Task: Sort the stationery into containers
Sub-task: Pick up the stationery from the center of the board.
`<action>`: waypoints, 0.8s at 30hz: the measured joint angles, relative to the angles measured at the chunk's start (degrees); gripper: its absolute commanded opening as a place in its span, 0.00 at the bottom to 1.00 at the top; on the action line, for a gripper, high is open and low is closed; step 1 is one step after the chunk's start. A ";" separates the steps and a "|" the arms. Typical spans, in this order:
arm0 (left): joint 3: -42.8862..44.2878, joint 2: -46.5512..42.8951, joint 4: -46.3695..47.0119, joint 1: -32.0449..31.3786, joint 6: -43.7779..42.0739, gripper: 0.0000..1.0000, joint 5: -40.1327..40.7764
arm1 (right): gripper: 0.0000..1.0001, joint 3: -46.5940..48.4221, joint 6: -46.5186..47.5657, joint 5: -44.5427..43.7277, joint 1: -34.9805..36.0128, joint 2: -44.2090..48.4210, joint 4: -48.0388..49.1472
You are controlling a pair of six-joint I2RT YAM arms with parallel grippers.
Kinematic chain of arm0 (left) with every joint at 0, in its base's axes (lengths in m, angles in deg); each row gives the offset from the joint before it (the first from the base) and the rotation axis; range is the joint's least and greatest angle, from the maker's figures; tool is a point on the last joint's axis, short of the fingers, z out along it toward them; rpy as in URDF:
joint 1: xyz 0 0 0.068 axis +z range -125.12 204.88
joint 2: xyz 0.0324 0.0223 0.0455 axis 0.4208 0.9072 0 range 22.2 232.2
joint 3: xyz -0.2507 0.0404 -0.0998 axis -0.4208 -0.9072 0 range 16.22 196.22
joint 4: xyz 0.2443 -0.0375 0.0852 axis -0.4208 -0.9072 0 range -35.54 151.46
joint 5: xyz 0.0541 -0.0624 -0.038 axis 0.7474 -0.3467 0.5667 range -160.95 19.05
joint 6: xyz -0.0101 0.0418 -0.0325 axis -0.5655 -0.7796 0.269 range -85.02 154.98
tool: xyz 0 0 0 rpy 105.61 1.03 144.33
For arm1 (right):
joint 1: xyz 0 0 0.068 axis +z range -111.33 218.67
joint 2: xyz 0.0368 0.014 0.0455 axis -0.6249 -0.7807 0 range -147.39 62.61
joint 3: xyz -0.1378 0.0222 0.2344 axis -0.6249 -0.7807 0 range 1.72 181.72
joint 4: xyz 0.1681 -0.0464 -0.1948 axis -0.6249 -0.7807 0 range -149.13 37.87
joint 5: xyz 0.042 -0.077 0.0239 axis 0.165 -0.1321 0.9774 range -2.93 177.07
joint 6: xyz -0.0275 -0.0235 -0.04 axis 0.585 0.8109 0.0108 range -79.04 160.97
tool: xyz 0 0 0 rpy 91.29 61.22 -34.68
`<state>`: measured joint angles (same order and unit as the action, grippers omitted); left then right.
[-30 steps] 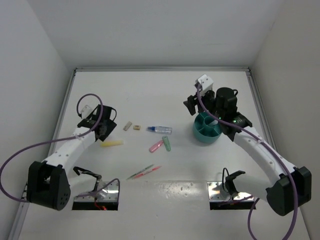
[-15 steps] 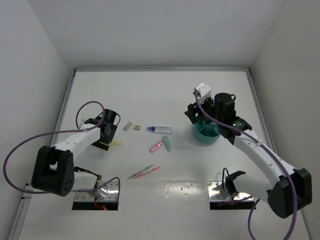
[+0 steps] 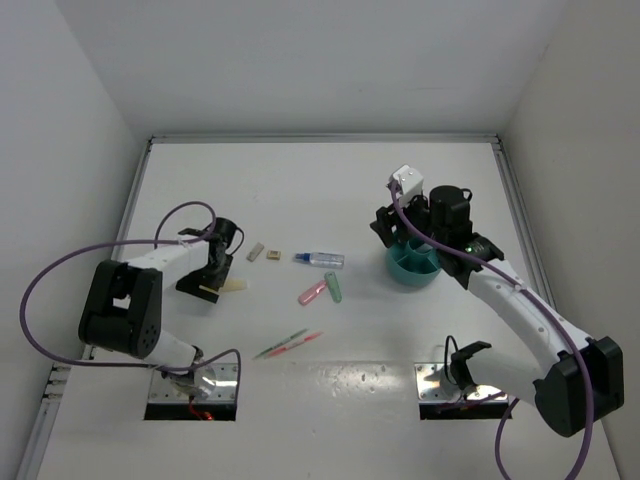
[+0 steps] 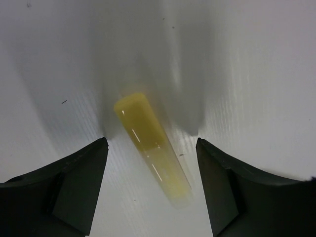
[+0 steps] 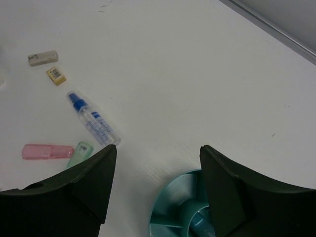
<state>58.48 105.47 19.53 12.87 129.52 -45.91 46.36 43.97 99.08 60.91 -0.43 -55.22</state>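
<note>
The left gripper [image 4: 150,143] is low over the left side of the table [image 3: 330,190] with its jaws wide apart, and the yellow marker [image 4: 152,150] lies flat between the two fingers. Neither finger appears to touch it, so nothing is gripped. In the overhead view this marker [image 3: 234,286] pokes out to the right of the gripper [image 3: 203,283]. The right gripper [image 5: 155,150] hangs just above the far left rim of the teal cup [image 5: 163,200], its jaws likewise spread and empty. The cup [image 3: 415,268] stands on the right side of the table; something pale blue seems to sit in one compartment, though it is hard to make out. Loose on the table between the arms are two beige blocks [image 3: 256,252] close together, the clear tube [image 3: 320,260] with its blue cap to their right, and nearer, the pink marker [image 3: 313,293] just beside the green marker [image 3: 334,288]. The thin pens [image 3: 288,344] lie nearest, side by side.
</note>
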 measured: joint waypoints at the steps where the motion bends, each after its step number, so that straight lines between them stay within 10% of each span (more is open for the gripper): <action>1: 0.81 0.96 -0.33 0.17 -0.02 0.78 0.09 | 0.69 -0.04 0.00 -0.02 0.00 0.00 0.02; 15: 4.26 6.43 -2.23 0.76 -0.04 0.69 1.25 | 0.69 -0.09 0.00 -0.63 0.00 1.20 0.04; 24: 4.63 6.99 -1.27 0.90 -0.52 0.33 1.81 | 0.67 -0.09 -0.22 -0.94 -0.02 2.29 0.04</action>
<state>63.11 112.46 18.26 13.77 129.00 -44.09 46.27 43.75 98.14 60.89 1.86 -55.18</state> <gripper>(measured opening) 0.388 0.688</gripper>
